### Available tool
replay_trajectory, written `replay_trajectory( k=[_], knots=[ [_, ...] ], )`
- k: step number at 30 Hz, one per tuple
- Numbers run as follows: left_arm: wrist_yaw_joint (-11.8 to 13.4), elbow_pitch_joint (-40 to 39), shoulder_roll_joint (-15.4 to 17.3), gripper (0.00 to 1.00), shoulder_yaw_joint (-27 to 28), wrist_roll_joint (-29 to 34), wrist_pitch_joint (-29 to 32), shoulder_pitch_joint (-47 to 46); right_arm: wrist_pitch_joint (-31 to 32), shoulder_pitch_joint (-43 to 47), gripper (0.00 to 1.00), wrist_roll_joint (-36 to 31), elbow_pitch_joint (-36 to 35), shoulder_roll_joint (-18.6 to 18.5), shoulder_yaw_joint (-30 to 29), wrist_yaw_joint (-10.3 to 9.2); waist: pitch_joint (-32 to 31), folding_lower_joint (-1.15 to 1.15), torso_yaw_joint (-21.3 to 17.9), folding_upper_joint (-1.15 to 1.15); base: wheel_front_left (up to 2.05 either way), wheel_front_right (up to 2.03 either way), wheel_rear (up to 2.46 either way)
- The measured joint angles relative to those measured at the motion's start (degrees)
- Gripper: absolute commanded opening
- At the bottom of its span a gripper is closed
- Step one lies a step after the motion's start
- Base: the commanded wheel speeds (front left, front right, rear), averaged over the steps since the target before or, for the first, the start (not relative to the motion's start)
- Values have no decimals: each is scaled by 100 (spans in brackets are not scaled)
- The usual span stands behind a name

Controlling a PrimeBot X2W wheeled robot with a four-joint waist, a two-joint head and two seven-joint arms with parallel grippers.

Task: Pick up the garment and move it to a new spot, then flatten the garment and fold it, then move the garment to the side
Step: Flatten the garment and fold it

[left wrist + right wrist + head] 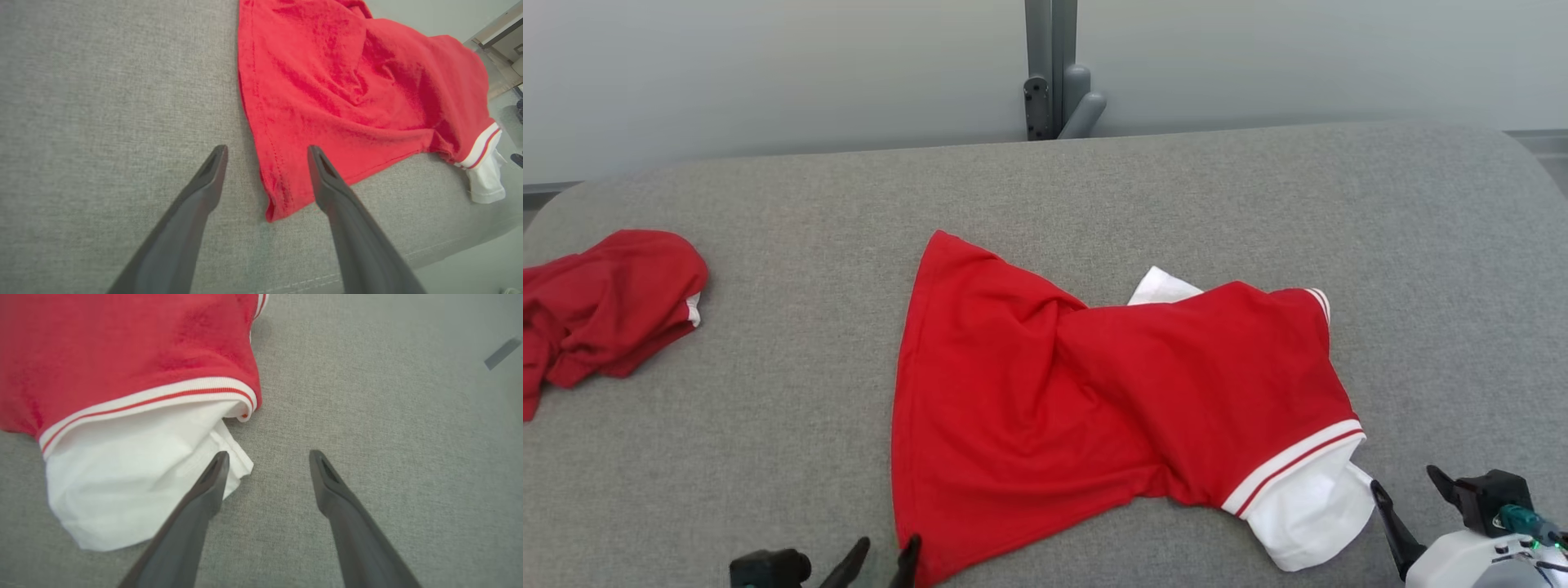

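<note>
The garment (1094, 392), red with white trim, lies crumpled near the middle of the grey surface (768, 457), nearer its front edge. Its wide hem end points to the robot's left. Its narrower end points right and finishes in a striped cuff (1294, 465), with white cloth (1311, 506) protruding from it.

**Left arm.** The left gripper (888, 545) sits at the bottom edge of the head view, low over the surface, fingers pointing away from the robot. The fingers are spread wide and hold nothing. In the left wrist view the front hem corner of the garment lies between the two fingers. One finger is over bare surface and the other overlaps the red cloth. Contact with the cloth cannot be determined.

**Right arm.** The right gripper (1405, 480) is at the lower right of the head view, just beside the white cloth, with its pale wrist housing behind it. The fingers are spread wide and empty. In the right wrist view one fingertip overlaps the edge of the white cloth and the other is over bare surface.

**Other items.** A second garment (605, 310), also red, is bunched at the left edge of the surface, well apart from the first. A grey post (1054, 73) stands behind the far edge.
</note>
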Motion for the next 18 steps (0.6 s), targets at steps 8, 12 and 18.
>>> replay_trajectory(
  k=[8,12,18],
  knots=[
    [113,9,45,100,-171,-188,821,55,564,-502,100,333,275,-92,589,1,251,0,-75,0,0,0,0],
    [157,87,46,100,-202,-213,943,35,673,-642,100,415,465,-140,829,1,351,0,-73,0,0,0,0],
    [152,177,40,100,-241,-319,999,-57,671,-830,100,472,623,-199,944,1,464,0,-59,0,0,0,0]
  ],
)
